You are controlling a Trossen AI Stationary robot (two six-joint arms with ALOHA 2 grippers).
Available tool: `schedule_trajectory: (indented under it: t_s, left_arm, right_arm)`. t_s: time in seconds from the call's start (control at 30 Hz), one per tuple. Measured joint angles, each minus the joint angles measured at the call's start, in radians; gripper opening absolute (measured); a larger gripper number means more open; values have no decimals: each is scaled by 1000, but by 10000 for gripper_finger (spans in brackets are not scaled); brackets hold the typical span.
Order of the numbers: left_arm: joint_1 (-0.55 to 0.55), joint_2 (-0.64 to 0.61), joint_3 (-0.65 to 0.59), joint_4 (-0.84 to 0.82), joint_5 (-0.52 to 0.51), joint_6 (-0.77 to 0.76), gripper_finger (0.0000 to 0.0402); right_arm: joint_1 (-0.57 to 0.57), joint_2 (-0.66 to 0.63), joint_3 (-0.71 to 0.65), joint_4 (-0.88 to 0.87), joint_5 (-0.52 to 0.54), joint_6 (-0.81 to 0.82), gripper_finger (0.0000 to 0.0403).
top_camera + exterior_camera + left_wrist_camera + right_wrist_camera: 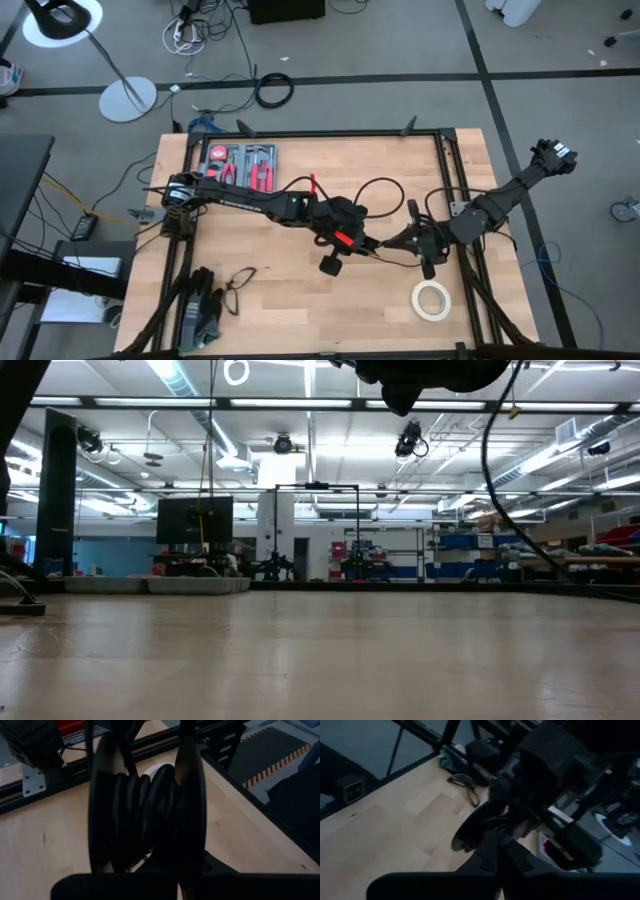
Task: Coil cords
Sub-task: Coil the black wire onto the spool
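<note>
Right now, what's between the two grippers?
In the high view, only a short run of the thin black cord spans the gap between the left gripper and the right gripper, over bare tabletop.

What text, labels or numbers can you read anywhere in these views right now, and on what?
None can be read.
Left arm: pale lettering along its link, too small to read.
Tool case: no legible label.
Tape roll: plain, no print visible.
Spool of cord in the left wrist view: no markings.
Room signs behind the table in the low view: too blurred to read.
</note>
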Motion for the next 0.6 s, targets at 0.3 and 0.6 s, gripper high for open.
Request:
schedule_trajectory:
  t_s: [0.3, 0.6]
  left_arm:
    - [-9, 13, -10, -17, 39, 3, 0]
    - [-14, 9, -45, 75, 29, -3, 0]
  right_arm:
    - [-57, -1, 16, 111, -16, 10, 50]
    - [-100, 6, 14, 111, -37, 40, 54]
